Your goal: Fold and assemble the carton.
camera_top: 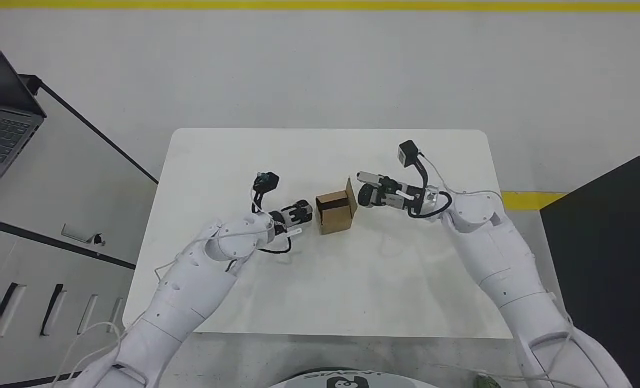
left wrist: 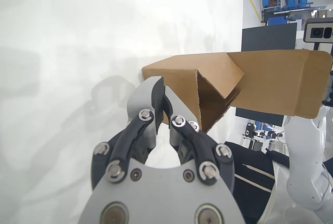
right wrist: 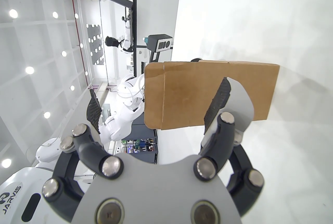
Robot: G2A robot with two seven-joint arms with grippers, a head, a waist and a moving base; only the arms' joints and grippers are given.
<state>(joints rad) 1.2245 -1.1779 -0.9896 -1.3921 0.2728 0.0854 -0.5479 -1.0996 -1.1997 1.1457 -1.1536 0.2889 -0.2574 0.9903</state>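
Now, left gripper (left wrist: 162, 91): the fingers are drawn almost together and hold nothing, low beside the outside of one side wall of the carton (left wrist: 273, 82), away from its open end.
Right gripper (right wrist: 158, 85): the fingers are spread wide and hold nothing. One pad sits in front of the carton's long flap, touching or not I cannot tell. The other stands off to the side, apart from the cardboard.
Carton's place: it is at the middle of the white table (camera_top: 400, 288), between the two grippers. It rests on the top.
Done: the body is opened from flat into a square tube with its walls standing. One small side flap at the open end is bent inward.
Left to do: the long flap with its tuck tab stands straight out in line with its wall, not folded over, so that end is open. The other end is hidden.
Progress: about midway, I judge, with the closing folds and the tuck to come.
Around: a laptop (camera_top: 12, 128) sits on a side desk, a dark panel (camera_top: 595, 228) stands on the other side, and a yellow floor line (camera_top: 300, 4) runs beyond.
In the way: nothing that I can see at the open end, where the flap must close.
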